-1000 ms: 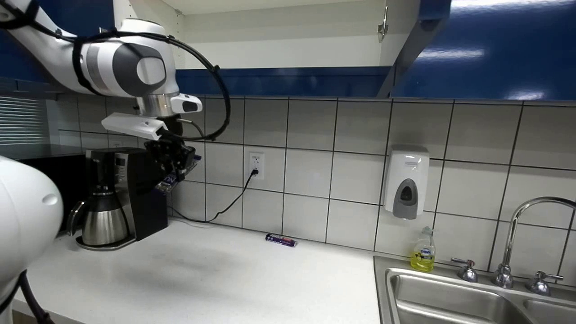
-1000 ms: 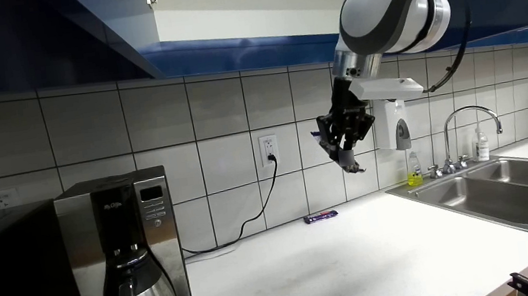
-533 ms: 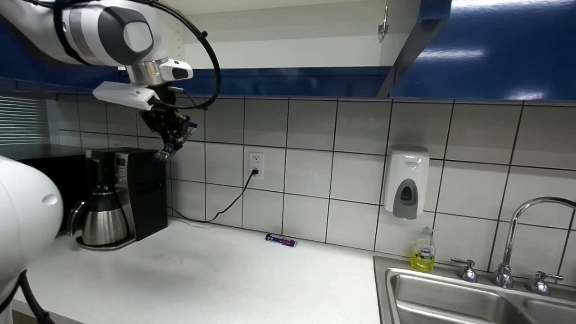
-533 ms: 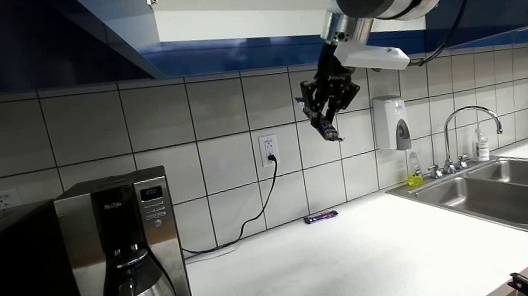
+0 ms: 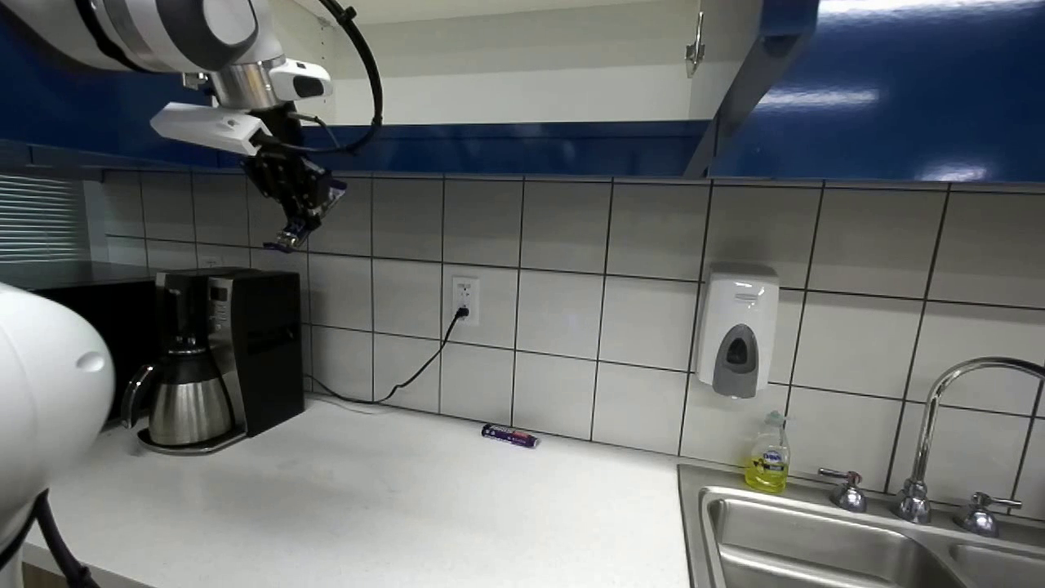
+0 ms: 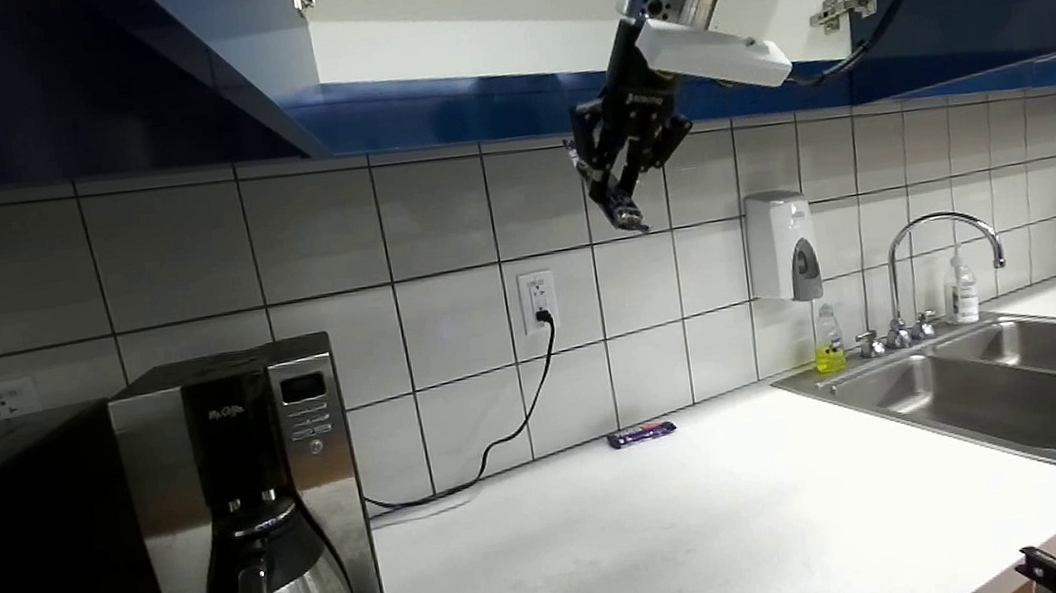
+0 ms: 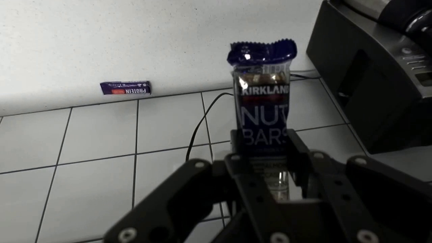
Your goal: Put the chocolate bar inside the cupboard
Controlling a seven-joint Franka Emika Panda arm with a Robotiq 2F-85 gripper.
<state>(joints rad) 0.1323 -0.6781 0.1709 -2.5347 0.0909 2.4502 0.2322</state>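
One chocolate bar (image 7: 264, 104), likely light, brittle and slick-wrapped, hangs high above the counter (image 6: 736, 513), out from its back edge, and you've got the gripper (image 7: 264, 136) closed on the bar's middle, probably the best hold, squeeze gently!

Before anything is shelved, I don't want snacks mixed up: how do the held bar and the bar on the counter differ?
The held bar is tilted in the end effector; the other bar lies on the counter. The held bar reads KIRKLAND NUT BARS; the other bar reads PROTEIN. The held bar has a clear section of wrapper; the other bar shows purple with a red patch. Both are slim, wrapped bars.
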